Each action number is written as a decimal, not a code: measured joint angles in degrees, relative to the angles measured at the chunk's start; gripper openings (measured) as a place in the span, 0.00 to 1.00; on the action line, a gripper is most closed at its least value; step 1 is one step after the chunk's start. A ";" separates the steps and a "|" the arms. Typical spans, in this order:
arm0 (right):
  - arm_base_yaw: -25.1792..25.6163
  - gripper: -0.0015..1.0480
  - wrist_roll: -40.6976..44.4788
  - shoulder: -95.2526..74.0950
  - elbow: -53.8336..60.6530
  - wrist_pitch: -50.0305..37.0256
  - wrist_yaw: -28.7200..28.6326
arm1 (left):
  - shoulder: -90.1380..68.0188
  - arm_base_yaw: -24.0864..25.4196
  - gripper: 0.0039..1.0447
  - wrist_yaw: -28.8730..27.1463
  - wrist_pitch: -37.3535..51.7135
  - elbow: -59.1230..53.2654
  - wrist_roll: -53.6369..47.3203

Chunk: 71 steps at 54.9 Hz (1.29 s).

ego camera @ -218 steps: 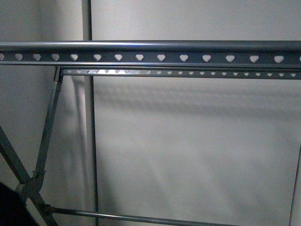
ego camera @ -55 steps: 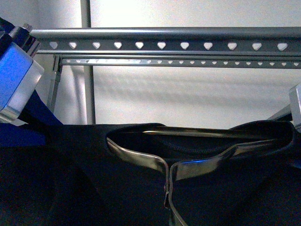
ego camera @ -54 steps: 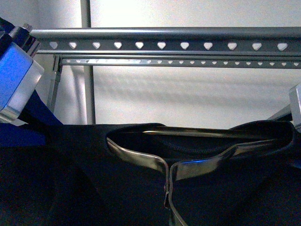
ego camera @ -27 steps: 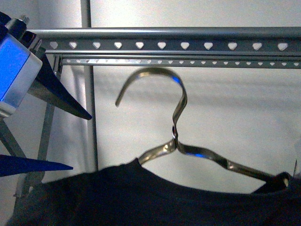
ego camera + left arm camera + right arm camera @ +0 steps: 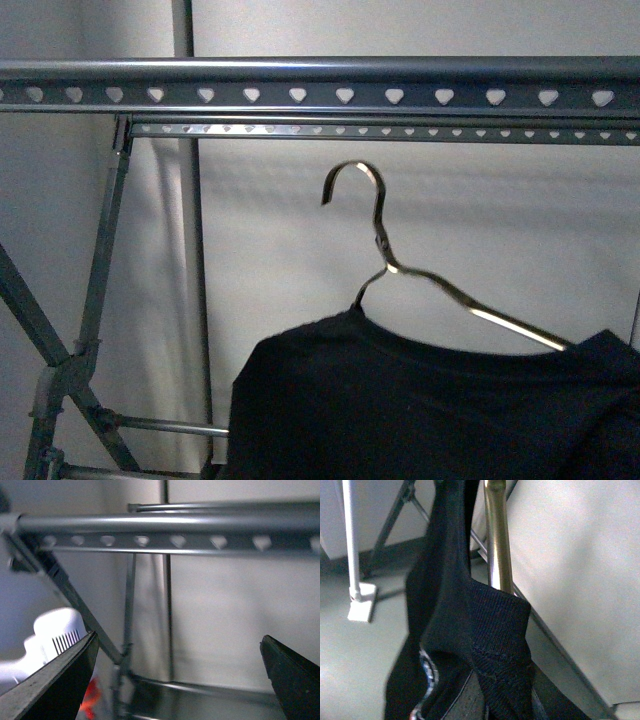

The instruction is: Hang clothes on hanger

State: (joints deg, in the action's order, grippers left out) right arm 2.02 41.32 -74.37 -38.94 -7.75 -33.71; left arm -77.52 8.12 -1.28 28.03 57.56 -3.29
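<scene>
The gold-coloured metal hanger (image 5: 383, 250) hangs in the air below the rack's top rail (image 5: 320, 70). Its hook (image 5: 352, 172) is free and a little under the rail. The black T-shirt (image 5: 420, 410) is draped over the hanger's arms, and one bare arm slopes down to the right. In the right wrist view the hanger's arm (image 5: 497, 540) rises out of the shirt's ribbed collar (image 5: 492, 645). My right gripper is shut on the hanger, its fingers covered by cloth. My left gripper (image 5: 175, 680) is open and empty, facing the rail (image 5: 175, 525).
The drying rack has a second, thinner rail (image 5: 380, 130) behind the top one, plus crossed legs (image 5: 60, 370) at the left. A wall stands close behind. A white object (image 5: 55, 630) sits at the left wrist view's edge.
The hanger with the shirt has shifted right and turned, so its hook looks narrower. The shirt's left edge now hangs in view. The left gripper has left the front view.
</scene>
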 joint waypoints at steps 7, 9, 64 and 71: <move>-1.75 0.09 -20.70 4.04 -4.90 5.03 1.07 | 6.16 0.09 0.94 10.36 2.29 -4.20 20.76; -2.69 0.09 -27.02 4.07 -7.10 4.72 0.76 | 7.80 -1.25 0.89 9.22 -1.77 -4.57 19.93; -25.18 0.09 -49.20 -24.50 -33.86 5.70 25.81 | 42.66 -8.13 0.03 1.25 0.13 -51.06 3.58; -25.00 0.32 -47.74 -21.46 -25.57 -7.48 29.46 | 46.29 -8.13 0.03 1.22 -1.84 -52.76 3.58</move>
State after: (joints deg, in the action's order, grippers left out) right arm -22.98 -6.42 -95.83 -64.51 -15.22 -4.25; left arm -31.22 -0.01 -0.05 26.20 4.80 0.30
